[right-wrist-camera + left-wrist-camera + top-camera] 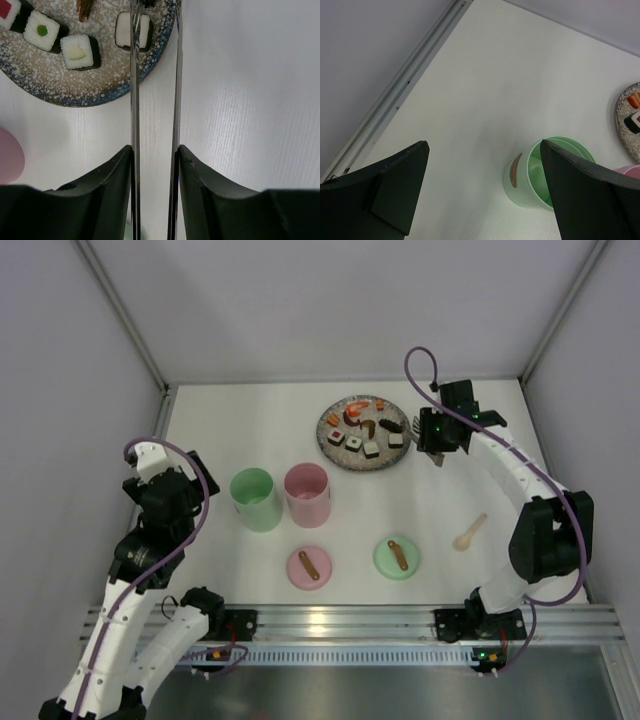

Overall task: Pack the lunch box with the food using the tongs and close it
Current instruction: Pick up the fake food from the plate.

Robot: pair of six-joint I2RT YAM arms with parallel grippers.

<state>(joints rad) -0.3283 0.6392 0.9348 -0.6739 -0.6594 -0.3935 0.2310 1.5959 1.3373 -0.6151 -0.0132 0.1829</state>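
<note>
Slim silver tongs (134,100) run between the fingers of my right gripper (155,150), which is partly open around both arms. The arms stand apart and reach up over the rim of the speckled plate (60,85); the left arm crosses a white sushi roll (124,31). More food lies on the plate (364,455): a green-centred roll (42,31), another roll (80,51), an orange shrimp (354,410). The lunch box is a green tub (256,499) and a pink tub (307,494), both uncovered. My left gripper (482,145) hangs open left of the green tub (535,180), holding nothing.
A pink lid (309,567) and a green lid (396,558) lie in front of the tubs. A small wooden spoon (470,532) rests at the right. Grey walls enclose the table on three sides, with a metal rail along the near edge.
</note>
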